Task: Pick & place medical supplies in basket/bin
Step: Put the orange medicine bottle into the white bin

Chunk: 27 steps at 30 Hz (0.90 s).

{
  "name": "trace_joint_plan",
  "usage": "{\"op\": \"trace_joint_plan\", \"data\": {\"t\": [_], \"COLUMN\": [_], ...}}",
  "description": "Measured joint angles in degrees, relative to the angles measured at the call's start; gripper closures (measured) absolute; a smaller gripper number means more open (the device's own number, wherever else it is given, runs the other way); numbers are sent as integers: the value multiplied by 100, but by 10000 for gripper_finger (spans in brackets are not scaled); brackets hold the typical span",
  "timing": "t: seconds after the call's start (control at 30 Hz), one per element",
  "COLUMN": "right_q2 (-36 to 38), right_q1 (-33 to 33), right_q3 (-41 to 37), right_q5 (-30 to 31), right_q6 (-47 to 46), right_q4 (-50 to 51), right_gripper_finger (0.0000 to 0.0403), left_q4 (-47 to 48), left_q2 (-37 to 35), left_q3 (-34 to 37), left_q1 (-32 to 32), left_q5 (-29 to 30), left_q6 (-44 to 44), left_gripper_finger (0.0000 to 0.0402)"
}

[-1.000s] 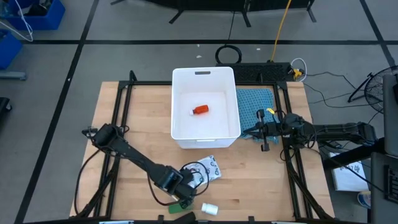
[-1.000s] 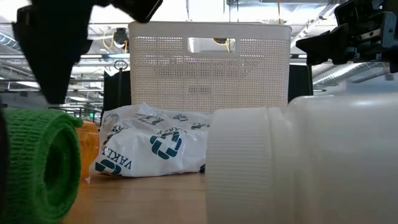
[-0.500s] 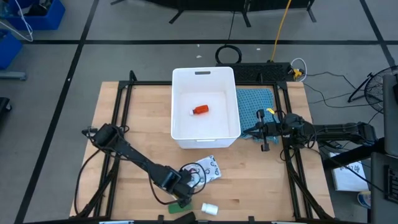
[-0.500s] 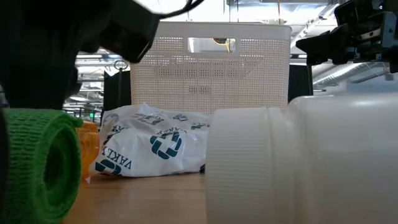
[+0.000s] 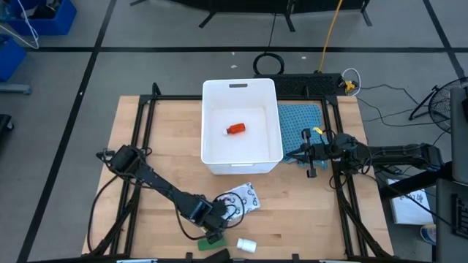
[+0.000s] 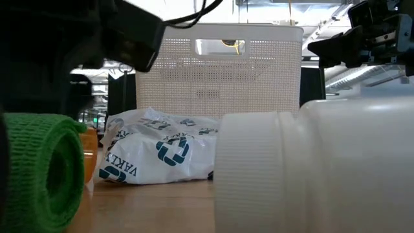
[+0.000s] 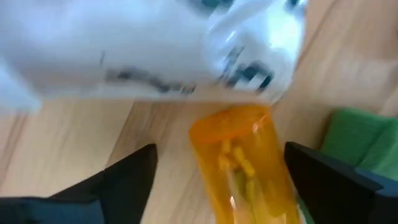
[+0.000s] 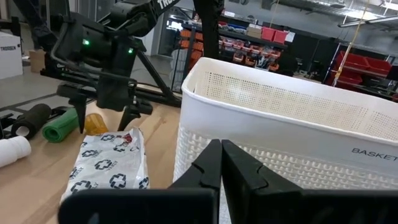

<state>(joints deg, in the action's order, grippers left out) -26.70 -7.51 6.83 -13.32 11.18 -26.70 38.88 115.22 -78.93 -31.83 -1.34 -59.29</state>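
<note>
So we're straddling the orange bottle (image 7: pixel 239 162) w/ left jaws (image 7: pixel 217 180) spread, not pinching yet; right jaws (image 8: pixel 221 163) are waiting pressed together beside the bin (image 5: pixel 241 157). One red bottle (image 5: pixel 235 129) is lying in it; pouch (image 5: pixel 245 197), green block (image 7: pixel 357 140), white bottle (image 5: pixel 246 245) are still sitting on the desk (image 5: pixel 161 139).

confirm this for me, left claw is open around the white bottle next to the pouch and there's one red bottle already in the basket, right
Not quite. The left claw is open around the orange bottle, not the white one, as the left wrist view shows; the white bottle lies apart, nearer the table edge. The rest holds: it is beside the pouch, and one red bottle lies in the basket.
</note>
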Motion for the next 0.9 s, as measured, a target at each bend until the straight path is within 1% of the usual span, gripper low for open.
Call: {"op": "trace_joint_plan", "data": {"t": [0.1, 0.27, 0.33, 0.37, 0.47, 0.57, 0.63, 0.7, 0.77, 0.9], "right_q2": [0, 0, 0, 0, 0, 0, 0, 0, -9, -20], "right_q1": [1, 0, 1, 0, 1, 1, 1, 0, 0, 0], "right_q3": [0, 0, 0, 0, 0, 0, 0, 0, 0, 0], "right_q5": [0, 2, 2, 2, 2, 2, 2, 2, 2, 2], "right_q6": [0, 2, 0, 1, 0, 1, 1, 2, 0, 0], "right_q4": [-2, 0, -2, 0, 0, 0, 0, 4, 4, 25], "right_gripper_finger": [402, 402, 401, 401, 402, 402, 402, 402, 402, 402], "left_q4": [-14, 24, 29, 36, 112, 224, 333, 421, 450, 600], "left_q2": [0, 0, 0, -4, -110, -381, -640, -979, -1401, -2303], "left_q3": [-36, -36, -36, -36, -36, -36, -36, -36, -36, -37], "left_q1": [29, 102, 109, 117, 129, 129, 129, 101, 68, -73], "left_q5": [-18, -334, -381, -407, -438, -185, 30, 350, 712, 1596], "left_q6": [104, 191, 284, 324, 489, 645, 761, 883, 1047, 1587], "left_gripper_finger": [110, 203, 236, 244, 245, 243, 226, 210, 204, 215]}}
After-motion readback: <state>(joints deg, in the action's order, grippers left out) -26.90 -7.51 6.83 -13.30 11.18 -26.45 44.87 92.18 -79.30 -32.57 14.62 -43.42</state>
